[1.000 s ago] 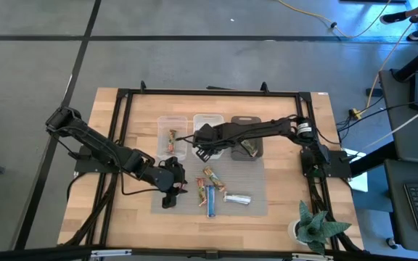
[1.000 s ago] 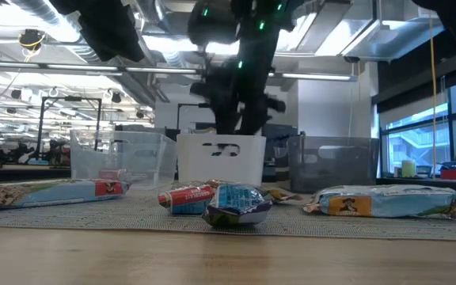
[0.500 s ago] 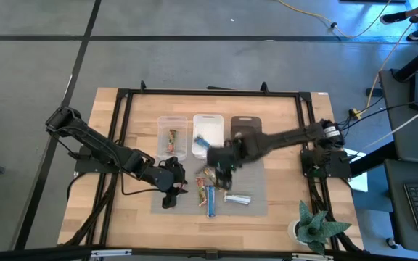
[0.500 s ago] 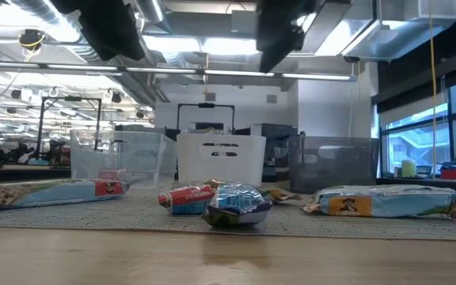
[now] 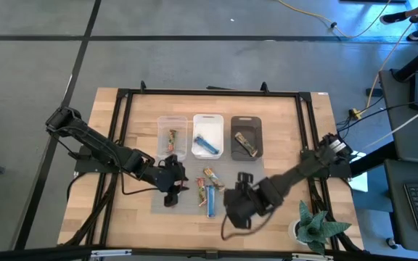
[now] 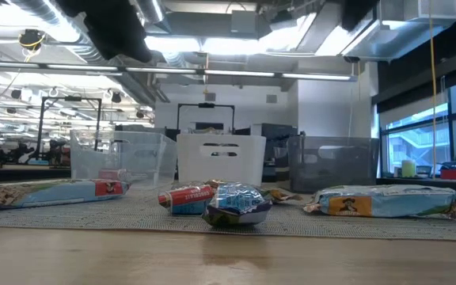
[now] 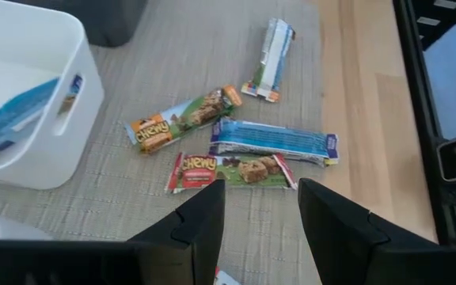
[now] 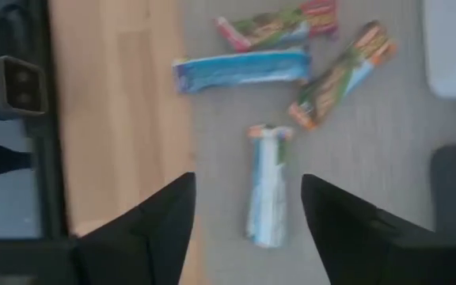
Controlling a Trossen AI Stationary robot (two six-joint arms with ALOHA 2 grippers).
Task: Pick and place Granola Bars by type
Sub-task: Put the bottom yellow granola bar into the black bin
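Note:
Four granola bars lie flat on the grey mat [image 5: 194,174]: an orange-brown one [image 7: 182,119], a blue one [image 7: 274,141], a red-green one [image 7: 232,170] and a silver-blue one [image 8: 267,186]. Another red-green bar [image 5: 182,190] lies beside my left gripper [image 5: 171,191]. That gripper hovers open at the mat's left part, touching nothing. My right gripper [image 5: 239,206] is open above the mat's near edge, its fingers on either side of the silver-blue bar in the right wrist view, well above it. The white bin [image 5: 207,136] holds a blue bar.
Three bins stand in a row at the mat's far side: clear [image 5: 171,138] with a bar inside, white, and dark [image 5: 247,136] with a bar inside. A potted plant [image 5: 312,226] stands at the near right corner. A black frame [image 5: 122,145] runs around the table.
My right gripper has swung from above the white bin toward the table's near edge, passing over the bars, and now hovers over the mat's near part. The white bin's inside, with a blue bar, has come into view. The bars on the mat have stayed put.

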